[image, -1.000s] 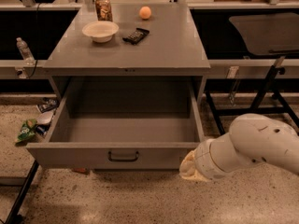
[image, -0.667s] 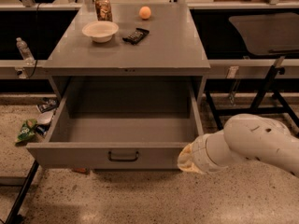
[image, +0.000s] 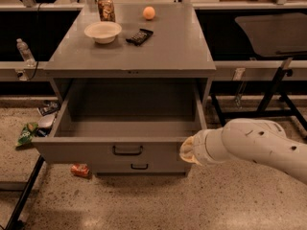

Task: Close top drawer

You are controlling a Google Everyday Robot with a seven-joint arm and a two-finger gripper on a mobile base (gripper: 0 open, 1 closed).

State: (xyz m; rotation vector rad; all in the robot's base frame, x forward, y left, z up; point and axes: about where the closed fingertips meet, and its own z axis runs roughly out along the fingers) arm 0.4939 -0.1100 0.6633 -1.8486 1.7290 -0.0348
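The top drawer (image: 96,151) is a wide grey metal drawer, pulled far out of the grey cabinet and empty inside. Its plain front panel has a small dark pull handle (image: 127,150) at centre. A narrower drawer front with a similar handle (image: 139,166) shows just below it. My white arm (image: 259,145) reaches in from the right. The gripper (image: 188,150) is at the right end of the drawer's front panel, against it; its fingers are closed.
On the cabinet top (image: 177,47) sit a white bowl (image: 102,31), a can (image: 106,8), an orange ball (image: 149,13) and a dark flat object (image: 139,36). A water bottle (image: 25,52) stands at left. Snack bags (image: 27,132) and a red can (image: 79,170) lie on the floor. Table legs (image: 273,92) stand at right.
My arm and gripper have moved left, pushing against the right end of the drawer front. The drawer looks pushed in slightly.
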